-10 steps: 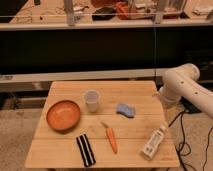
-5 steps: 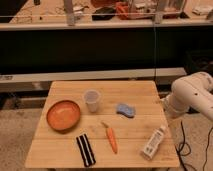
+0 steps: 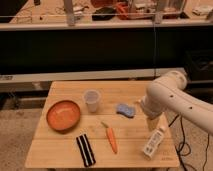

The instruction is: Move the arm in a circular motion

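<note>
Well, table (image 3: 60,160): light wooden top that carries every item listed below; its left edge sits near the left side of the camera view.
Bowl (image 3: 63,115): orange, round, upright on the left part of the table; its inside shows plain orange surface.
Striped object (image 3: 85,149): flat, black with pale stripes, lying near the front edge, just in front of and to the right of the bowl.
Cup (image 3: 92,100): translucent plastic, upright, just right of the bowl and apart from it; whether it holds anything cannot be told.
Carrot (image 3: 111,138): orange, lying in front of the cup, green end pointing toward the back.
Sponge (image 3: 125,110): blue, lying right of the cup and near the arm's lower end.
Arm (image 3: 172,95): cream-white, thick and tubular with small dark dots; it enters from the right edge, bends at a rounded joint over the table's right side and tapers downward.
Gripper (image 3: 152,125): at the arm's tapered end, low over the right side of the table, between sponge and carton; whether it is released or clenched cannot be told.
Carton (image 3: 153,143): white, tilted, at the front right corner, just below the gripper; its contents are hidden.
</note>
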{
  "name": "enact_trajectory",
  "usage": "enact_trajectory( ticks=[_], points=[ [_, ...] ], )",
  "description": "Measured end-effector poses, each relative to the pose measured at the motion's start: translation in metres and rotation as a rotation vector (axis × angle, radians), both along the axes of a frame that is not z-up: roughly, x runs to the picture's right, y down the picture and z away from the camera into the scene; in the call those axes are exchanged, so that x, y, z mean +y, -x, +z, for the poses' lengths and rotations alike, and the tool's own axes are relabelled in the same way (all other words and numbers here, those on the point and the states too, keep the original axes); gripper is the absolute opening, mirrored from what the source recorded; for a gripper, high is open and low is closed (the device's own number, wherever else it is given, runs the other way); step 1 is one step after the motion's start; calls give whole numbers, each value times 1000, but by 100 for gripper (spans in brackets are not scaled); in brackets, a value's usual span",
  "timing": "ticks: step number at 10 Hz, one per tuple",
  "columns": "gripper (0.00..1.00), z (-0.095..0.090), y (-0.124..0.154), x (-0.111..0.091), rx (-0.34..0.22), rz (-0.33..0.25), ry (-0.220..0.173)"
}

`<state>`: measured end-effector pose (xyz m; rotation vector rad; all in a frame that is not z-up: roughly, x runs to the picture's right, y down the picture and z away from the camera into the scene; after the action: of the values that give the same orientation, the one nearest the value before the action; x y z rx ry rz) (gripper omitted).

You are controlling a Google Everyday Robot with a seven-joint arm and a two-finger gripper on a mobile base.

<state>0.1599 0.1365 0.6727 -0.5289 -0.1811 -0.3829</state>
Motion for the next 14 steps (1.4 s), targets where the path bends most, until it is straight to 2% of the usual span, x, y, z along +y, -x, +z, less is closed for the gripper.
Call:
enact_trajectory(
  ticks=[1,3,5,8,10,13,14],
  points=[
    [80,-3,31,-2,-25,-20,3],
    [80,-7,75,-7,-65,-56,2],
    [80,-7,129,-18,-98,-94,-19],
    [80,9,161,-38,-103,-112,-66],
    [80,28,159,-55,-101,-122,-93],
    [80,61,120,-84,-78,-116,-111],
    [80,71,96,-92,-65,-108,-111]
  ],
)
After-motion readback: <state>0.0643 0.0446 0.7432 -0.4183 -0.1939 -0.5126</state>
